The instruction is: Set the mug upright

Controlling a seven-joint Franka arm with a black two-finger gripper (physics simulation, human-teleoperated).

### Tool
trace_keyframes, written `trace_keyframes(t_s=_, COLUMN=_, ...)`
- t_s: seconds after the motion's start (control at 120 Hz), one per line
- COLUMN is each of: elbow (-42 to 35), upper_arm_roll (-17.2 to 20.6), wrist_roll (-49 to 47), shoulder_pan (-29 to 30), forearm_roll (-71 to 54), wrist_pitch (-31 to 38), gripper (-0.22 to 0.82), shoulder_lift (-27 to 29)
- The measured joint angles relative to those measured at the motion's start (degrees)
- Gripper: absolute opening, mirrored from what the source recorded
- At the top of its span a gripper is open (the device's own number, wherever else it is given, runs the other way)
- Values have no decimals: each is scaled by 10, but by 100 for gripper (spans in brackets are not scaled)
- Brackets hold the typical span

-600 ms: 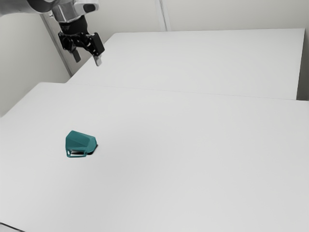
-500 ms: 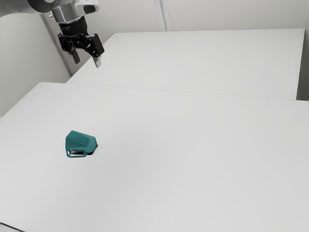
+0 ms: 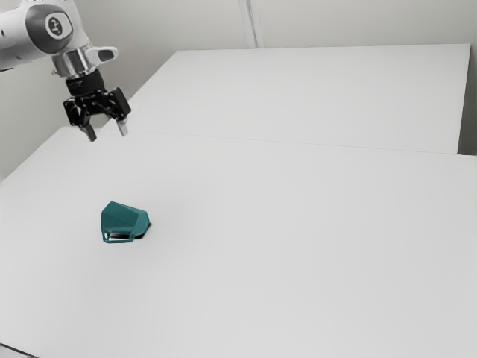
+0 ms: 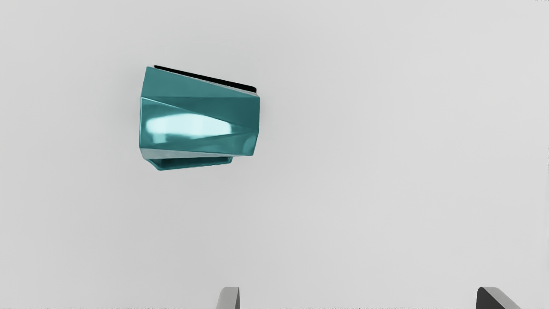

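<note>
My gripper [image 3: 107, 133] hangs well above the table in the exterior view, up from the mug, with its two fingers wide apart and nothing between them. The teal faceted mug [image 3: 124, 219] lies on its side on the table, its handle toward the near side in that view. In the wrist view the mug [image 4: 199, 124] shows its side wall, with the handle low along one edge. It lies ahead of the open gripper [image 4: 358, 296], apart from both fingertips.
A white table [image 3: 298, 246] carries the mug. Behind it is another white surface [image 3: 313, 93], reaching to the pale walls [image 3: 358, 21]. A thin dark line [image 3: 19, 350] crosses the near left corner of the exterior view.
In the exterior view my arm and gripper have moved down and to the left. The mug lies where it was, and the fingers are still apart.
</note>
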State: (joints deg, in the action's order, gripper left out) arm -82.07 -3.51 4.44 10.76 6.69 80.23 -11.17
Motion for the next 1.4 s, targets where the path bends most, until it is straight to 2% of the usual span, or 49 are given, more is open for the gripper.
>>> trace_keyframes(t_s=0.217, elbow=-9, upper_arm_roll=-92, wrist_roll=35, shoulder_pan=6, forearm_roll=77, wrist_pitch=-2, gripper=60, shoulder_lift=-38)
trace_keyframes(t_s=0.317, elbow=-9, upper_arm_roll=-108, wrist_roll=56, shoulder_pan=34, forearm_roll=114, wrist_pitch=-3, gripper=60, shoulder_lift=-60)
trace_keyframes(t_s=0.683, elbow=-8, upper_arm_roll=-112, wrist_roll=146, shoulder_pan=83, forearm_roll=203, wrist_pitch=2, gripper=60, shoulder_lift=-146)
trace_keyframes(t_s=1.4, elbow=-22, upper_arm_roll=-112, wrist_roll=270, shoulder_pan=137, forearm_roll=262, wrist_pitch=6, gripper=60, shoulder_lift=-234)
